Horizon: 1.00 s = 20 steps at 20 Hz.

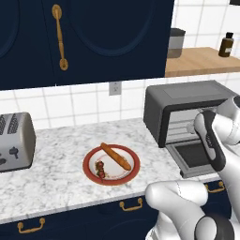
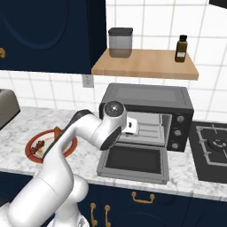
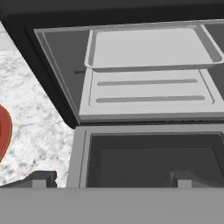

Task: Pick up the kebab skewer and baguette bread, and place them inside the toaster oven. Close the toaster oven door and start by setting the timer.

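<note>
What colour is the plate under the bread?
Red rim with a pale centre; the plate shows best in the left base view.

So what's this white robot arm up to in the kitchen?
It is getting ready to load a toaster oven. The oven's door already lies folded down flat, and the arm's open, empty hand hangs just above it, facing the oven's inside. The food has not been picked up: the baguette and the kebab skewer lie on a red plate on the counter.

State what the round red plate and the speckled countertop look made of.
Round red plate: probably glazed ceramic, with a smooth red rim and a paler centre. Speckled countertop: looks like polished marble or granite, white with grey veining.
</note>
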Tool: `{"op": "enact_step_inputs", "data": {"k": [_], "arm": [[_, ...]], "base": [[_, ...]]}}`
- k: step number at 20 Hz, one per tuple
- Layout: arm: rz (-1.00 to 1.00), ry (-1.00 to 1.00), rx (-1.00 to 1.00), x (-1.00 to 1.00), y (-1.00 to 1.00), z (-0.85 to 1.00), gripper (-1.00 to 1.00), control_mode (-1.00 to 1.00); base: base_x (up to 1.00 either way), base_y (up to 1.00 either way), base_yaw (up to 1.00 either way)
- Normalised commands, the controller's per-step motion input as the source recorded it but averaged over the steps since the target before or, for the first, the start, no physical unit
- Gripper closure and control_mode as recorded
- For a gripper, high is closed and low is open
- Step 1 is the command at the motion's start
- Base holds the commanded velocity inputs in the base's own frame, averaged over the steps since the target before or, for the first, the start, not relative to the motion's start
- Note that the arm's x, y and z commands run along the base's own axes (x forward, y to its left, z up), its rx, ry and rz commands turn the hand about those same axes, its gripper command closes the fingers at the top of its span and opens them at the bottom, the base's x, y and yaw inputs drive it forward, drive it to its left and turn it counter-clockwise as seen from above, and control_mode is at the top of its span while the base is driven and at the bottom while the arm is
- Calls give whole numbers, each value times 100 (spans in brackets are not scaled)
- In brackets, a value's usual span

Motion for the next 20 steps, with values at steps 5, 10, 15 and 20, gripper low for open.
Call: {"op": "enact_step_inputs", "data": {"k": [5,10,15,20], "arm": [[0,-4,0,0,-16,-18,-100,-100],[0,0,1,0,-13,-7,-100,-100],[0,-13,0,3,-23,-2,-100,-100],[0,-40,0,0,-20,7,-100,-100]], "base": [[0,0,0],[0,0,0],[0,0,0],[0,0,0]]}}
